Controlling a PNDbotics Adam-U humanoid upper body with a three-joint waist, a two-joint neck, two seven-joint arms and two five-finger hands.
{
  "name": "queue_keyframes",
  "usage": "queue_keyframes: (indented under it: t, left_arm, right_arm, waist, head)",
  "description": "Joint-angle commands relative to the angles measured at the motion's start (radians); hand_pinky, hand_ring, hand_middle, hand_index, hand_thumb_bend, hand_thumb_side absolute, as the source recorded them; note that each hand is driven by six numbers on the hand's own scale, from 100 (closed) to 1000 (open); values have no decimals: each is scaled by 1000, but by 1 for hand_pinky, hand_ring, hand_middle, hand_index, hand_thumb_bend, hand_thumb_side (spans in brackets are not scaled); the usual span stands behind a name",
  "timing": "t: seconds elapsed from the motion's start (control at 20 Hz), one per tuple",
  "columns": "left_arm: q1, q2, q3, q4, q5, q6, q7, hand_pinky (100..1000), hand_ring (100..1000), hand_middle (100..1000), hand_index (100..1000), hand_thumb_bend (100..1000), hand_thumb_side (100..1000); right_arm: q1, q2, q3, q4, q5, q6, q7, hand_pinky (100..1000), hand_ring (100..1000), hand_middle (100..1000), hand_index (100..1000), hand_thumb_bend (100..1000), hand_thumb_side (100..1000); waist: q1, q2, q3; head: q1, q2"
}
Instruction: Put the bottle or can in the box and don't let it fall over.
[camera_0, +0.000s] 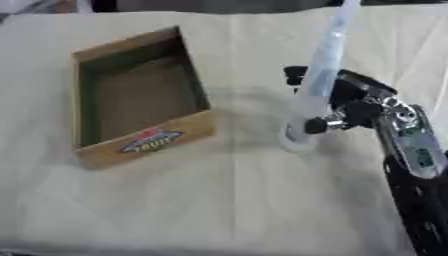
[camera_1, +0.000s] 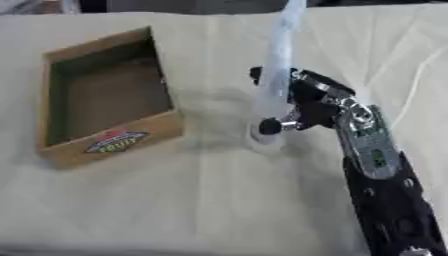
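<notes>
Bottle (camera_0: 317, 85): clear plastic, tall and slim, pale and see-through, standing on the counter (camera_0: 219, 200) right of centre. It leans slightly, its top tilted toward 1 o'clock and running out of the upper edge of both views; the cap is not seen. Its base rests on the cloth at about 6 o'clock from the neck. The bottle is outside the box, well apart from it.

Right hand (camera_1: 293, 107): black with silver joints, entering from the lower right corner, at 3 o'clock from the bottle. Its fingers are curled round the bottle's lower half, one dark fingertip (camera_1: 269, 126) showing in front of the bottle near the base, another part showing behind it. The forearm runs back toward 5 o'clock, with a silver plate along its upper side.

Box (camera_0: 140, 95): open cardboard tray, brown, dark inside, nothing in it. It sits at 9 o'clock from the bottle, turned a little askew. A red, blue and yellow label (camera_0: 150, 140) is on its near wall.

Counter: covered with a cream cloth, creased, with fold lines running across it.

Left hand: not seen in either view.
</notes>
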Motion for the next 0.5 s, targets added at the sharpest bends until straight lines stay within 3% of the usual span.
queue_keyframes:
  t: [0.05,0.45,0.5]
  left_arm:
    - [-12,16,8,-22,-2,-1,-3,1000,1000,807,807,100,100]
    - [-13,15,9,-23,-2,-3,-4,1000,1000,805,806,100,100]
    - [-13,15,9,-24,-2,-3,-4,1000,1000,803,806,100,100]
  right_arm:
    - [-14,-1,5,-28,2,4,0,1000,1000,931,855,892,282]
    - [-15,3,8,-20,-3,18,-20,997,948,889,792,856,251]
    - [-15,4,8,-19,-5,20,-26,994,936,876,778,802,207]
  waist:
    - [1,-13,4]
    - [2,-10,17]
    - [2,-10,19]
  head:
    - [2,-11]
    - [1,-12]
    - [1,-11]
